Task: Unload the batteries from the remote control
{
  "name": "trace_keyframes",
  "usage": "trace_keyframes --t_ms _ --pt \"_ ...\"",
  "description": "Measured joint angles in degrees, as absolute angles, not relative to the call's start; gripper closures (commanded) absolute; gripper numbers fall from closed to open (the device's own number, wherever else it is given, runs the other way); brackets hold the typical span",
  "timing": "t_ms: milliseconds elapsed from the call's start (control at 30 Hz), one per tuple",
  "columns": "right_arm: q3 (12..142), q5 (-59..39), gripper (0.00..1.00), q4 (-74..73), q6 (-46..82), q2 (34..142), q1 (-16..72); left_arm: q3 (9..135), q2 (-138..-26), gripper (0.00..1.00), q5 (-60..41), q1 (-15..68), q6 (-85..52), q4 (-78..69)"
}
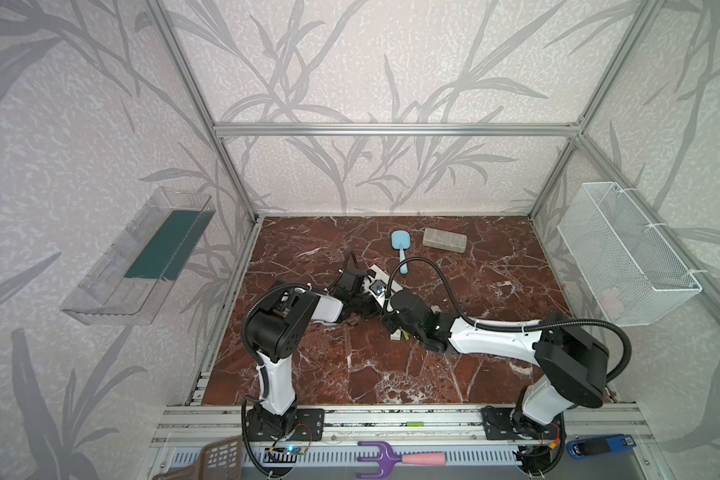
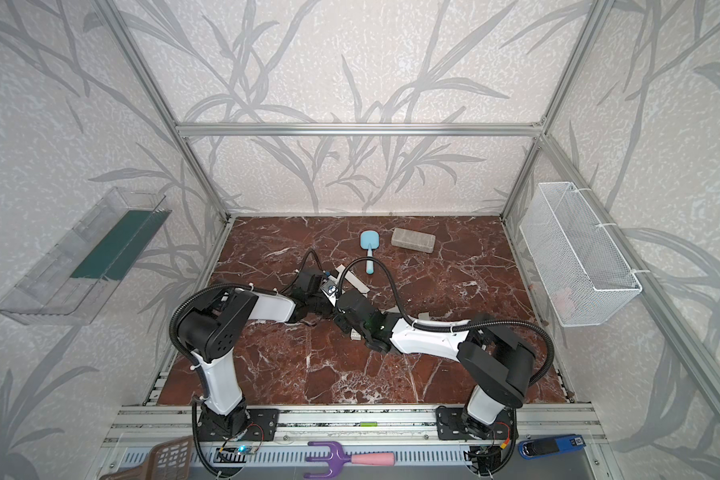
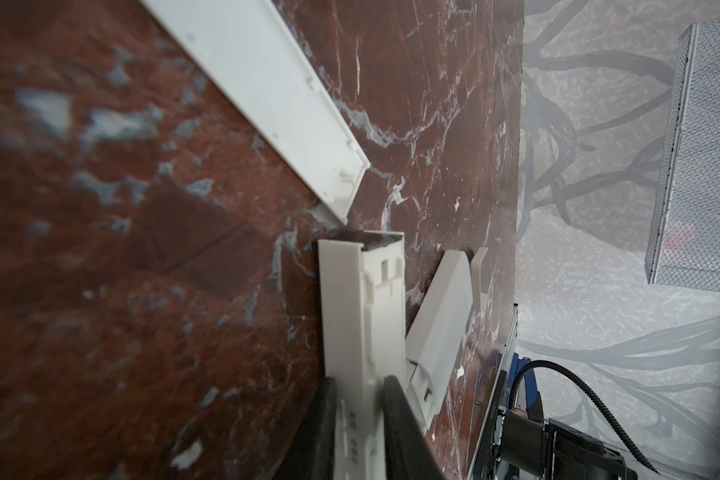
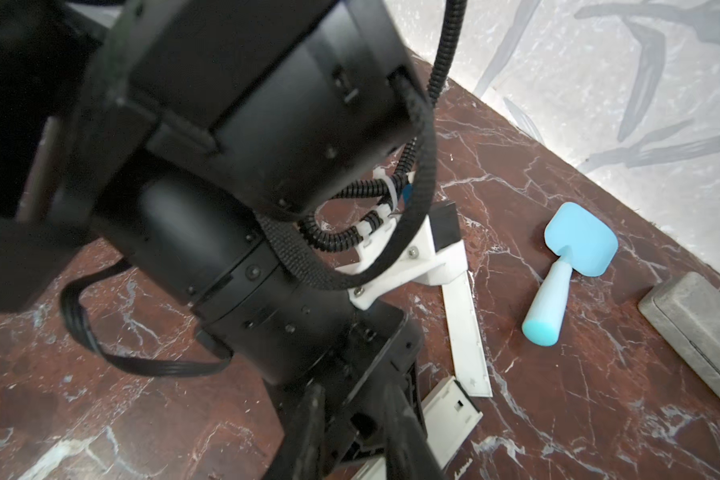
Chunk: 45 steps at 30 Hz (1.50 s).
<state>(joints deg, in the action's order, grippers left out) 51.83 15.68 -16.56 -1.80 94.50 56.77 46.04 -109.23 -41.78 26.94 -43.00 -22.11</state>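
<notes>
A dark red marble table (image 1: 433, 374) sits inside a wallpapered booth, and two robot arms meet at its middle. The left gripper (image 3: 360, 386) is closed around a long white remote (image 3: 362, 299). Its two black fingers clamp the narrow body near one end and hold it on its edge, probably so the open back faces the other arm.

The right gripper (image 4: 353, 390) sits close against the left one, its fingers almost fully together. Whether anything is pinched between them cannot be told, because the left arm's black housing fills that spot.

A long white back cover (image 3: 267, 95) lies flat on the table just past the remote's far end. It is already off, likely set aside to free the battery bay. A second, shorter white casing (image 3: 437, 324) lies just beside the held remote.

No green shows in the stretch of remote visible from the left wrist. In both top views a thin lime-green sliver, likely a battery (image 1: 407, 335), lies on the table beside a small white piece, right under the right arm's wrist near the middle.

Farther back, well apart from the work, lie a pale blue brush (image 1: 400, 243) and a grey box (image 1: 444, 240).
</notes>
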Motion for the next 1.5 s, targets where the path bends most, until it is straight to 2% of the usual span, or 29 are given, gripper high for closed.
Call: trace_keyframes --t_ms 333,767,1500 --pt "51.81 11.77 1.0 -18.65 1.26 95.55 55.0 46.04 -109.6 0.79 -42.17 26.92 -43.03 -22.59" --pt "45.1 4.97 1.0 -27.53 9.69 93.25 52.23 46.04 -109.75 0.79 -42.28 26.94 -43.03 -23.0" --pt "40.99 9.74 1.0 -19.88 11.46 83.92 51.72 46.04 -109.6 0.79 -42.22 26.94 -43.03 -22.94"
